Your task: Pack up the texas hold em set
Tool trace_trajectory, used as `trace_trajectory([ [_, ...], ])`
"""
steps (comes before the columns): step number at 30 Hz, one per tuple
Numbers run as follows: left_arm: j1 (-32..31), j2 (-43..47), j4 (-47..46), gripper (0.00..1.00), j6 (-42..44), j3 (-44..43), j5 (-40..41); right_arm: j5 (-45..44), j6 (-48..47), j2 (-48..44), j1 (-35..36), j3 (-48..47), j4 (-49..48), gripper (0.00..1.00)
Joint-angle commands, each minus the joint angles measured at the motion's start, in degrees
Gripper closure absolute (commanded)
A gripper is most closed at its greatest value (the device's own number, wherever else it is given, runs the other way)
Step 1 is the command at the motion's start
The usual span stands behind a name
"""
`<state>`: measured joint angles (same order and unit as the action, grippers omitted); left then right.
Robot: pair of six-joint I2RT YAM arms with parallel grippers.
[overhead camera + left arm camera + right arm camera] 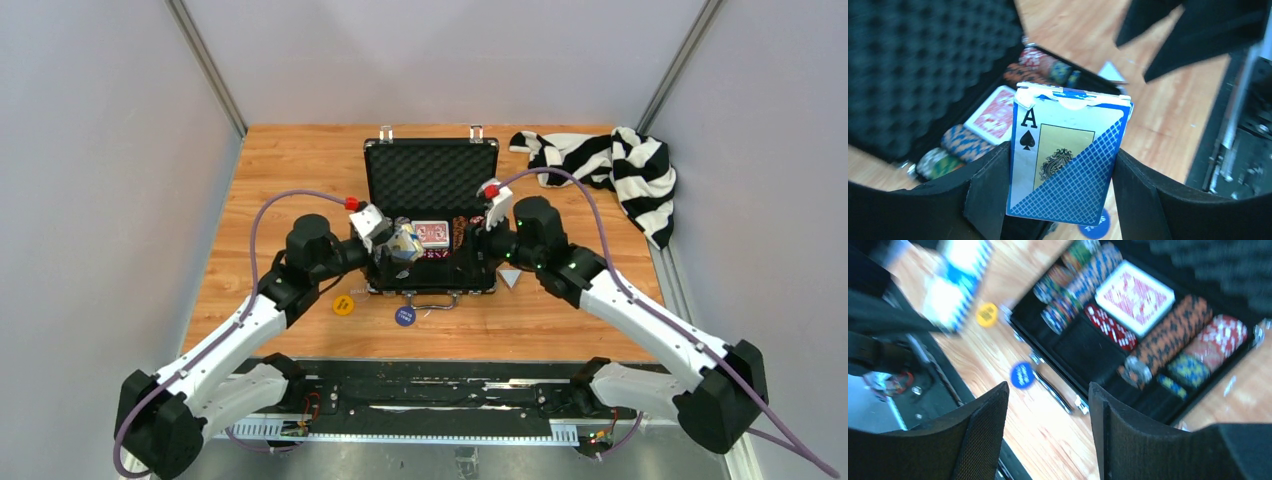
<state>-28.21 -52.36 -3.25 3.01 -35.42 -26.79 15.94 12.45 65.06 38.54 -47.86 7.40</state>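
Left gripper is clamped on the blue deck, which stands upright in its grip over the left end of the open case. Right gripper is partly open with nothing in it, over the right end. Just out front lie a yellow button and a blue button.

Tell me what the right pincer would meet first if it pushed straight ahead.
Probably the briefcase handle, lying just beside the blue button; the open right pincer frames it. Depth is unclear, so it could land on the wooden table instead.
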Motion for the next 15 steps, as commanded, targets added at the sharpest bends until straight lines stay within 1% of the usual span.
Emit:
trace_trajectory([
  [1,-5.2,-1.8,-6.8,0.57,2.8,-0.2,-11.3,6.5,1.6,-2.6,-0.6,-6.4,-0.6,0.40],
  [4,-8.8,-2.6,-6.8,0.57,5.3,-0.4,-9.0,9.2,2.2,-0.3,-0.6,-11.6,1.2,0.38],
  [6,-10.1,-2.8,-6.8,0.57,6.2,-0.8,-6.7,11.2,3.7,1.3,-0.5,-13.1,1.0,0.38],
  [11,-10.8,-3.2,-6.8,0.58,6.7,-2.0,-5.3,14.0,6.5,3.0,0.2,-11.9,-1.9,0.35],
  [15,-11.2,-3.3,-6.8,0.58,7.0,-2.5,-5.0,14.2,7.0,2.7,0.9,-10.4,-1.2,0.34],
])
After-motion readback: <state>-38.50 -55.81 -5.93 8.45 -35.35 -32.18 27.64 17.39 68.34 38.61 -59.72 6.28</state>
